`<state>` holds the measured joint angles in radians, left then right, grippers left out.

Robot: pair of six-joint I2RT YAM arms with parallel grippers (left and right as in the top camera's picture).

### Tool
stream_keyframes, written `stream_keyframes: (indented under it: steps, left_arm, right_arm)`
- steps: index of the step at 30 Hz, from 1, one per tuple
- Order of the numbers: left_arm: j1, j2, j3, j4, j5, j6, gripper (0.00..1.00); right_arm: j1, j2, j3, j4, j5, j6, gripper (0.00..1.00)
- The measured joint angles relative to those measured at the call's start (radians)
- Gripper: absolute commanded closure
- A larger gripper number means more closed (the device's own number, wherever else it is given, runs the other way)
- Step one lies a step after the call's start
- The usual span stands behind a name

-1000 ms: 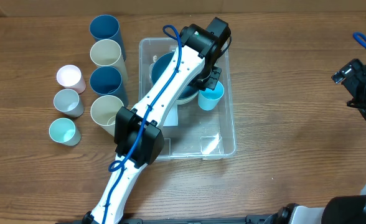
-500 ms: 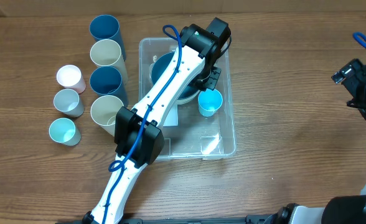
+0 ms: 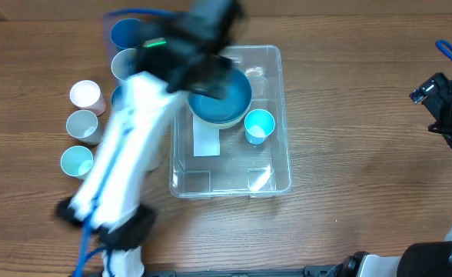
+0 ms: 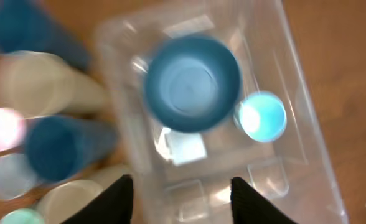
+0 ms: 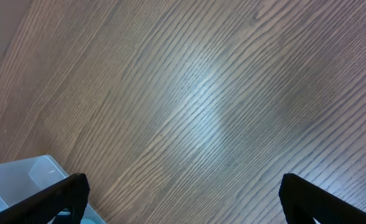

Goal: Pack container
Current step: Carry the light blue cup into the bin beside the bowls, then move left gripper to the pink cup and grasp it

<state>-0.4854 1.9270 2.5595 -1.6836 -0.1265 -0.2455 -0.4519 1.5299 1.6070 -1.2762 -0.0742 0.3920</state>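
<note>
Left gripper [image 4: 182, 190] hangs open and empty above the container [image 4: 295, 149] holding a blue bowl [image 4: 192, 84] and small cup [image 4: 262, 116].

There are 1 clear container [image 3: 234, 165], 1 blue bowl [image 3: 222, 98], 4 tall cups [image 4: 61, 146] and 4 small cups [image 3: 259, 125].

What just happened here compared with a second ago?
The left gripper let go of the small blue cup, which now stands in the container beside the bowl. The arm then swung away to the left, over the table cups. The bowl, container, table cups and open right gripper stayed put.
</note>
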Motion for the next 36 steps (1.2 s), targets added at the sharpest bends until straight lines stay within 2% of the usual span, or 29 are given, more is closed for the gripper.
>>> stream_keyframes:
  steps: [4,7,9,12,15,18,24,36]
  left_arm:
    - [0.159,-0.116,0.007,-0.002,-0.01,-0.011,0.32]
    - [0.306,-0.145,-0.003,-0.003,0.0,-0.006,0.3]
    - [0.42,-0.149,-0.037,-0.003,0.023,0.013,0.32]
    - [0.573,-0.144,-0.128,-0.001,0.09,0.039,0.41]
    - [0.731,-0.106,-0.246,0.035,0.166,0.059,0.38]
    - [0.823,-0.055,-0.337,0.129,0.214,0.065,0.35]
    - [0.919,0.06,-0.467,0.254,0.269,0.074,0.36]
    - [0.917,0.286,-0.512,0.402,0.33,0.146,0.37]
  right_arm:
    - [0.0,0.0,0.0,0.0,0.0,0.0,0.0]
    - [0.0,0.0,0.0,0.0,0.0,0.0,0.0]
    - [0.0,0.0,0.0,0.0,0.0,0.0,0.0]
    - [0.0,0.0,0.0,0.0,0.0,0.0,0.0]
    - [0.0,0.0,0.0,0.0,0.0,0.0,0.0]
    - [0.0,0.0,0.0,0.0,0.0,0.001,0.0]
    - [0.0,0.0,0.0,0.0,0.0,0.0,0.0]
    - [0.0,0.0,0.0,0.0,0.0,0.0,0.0]
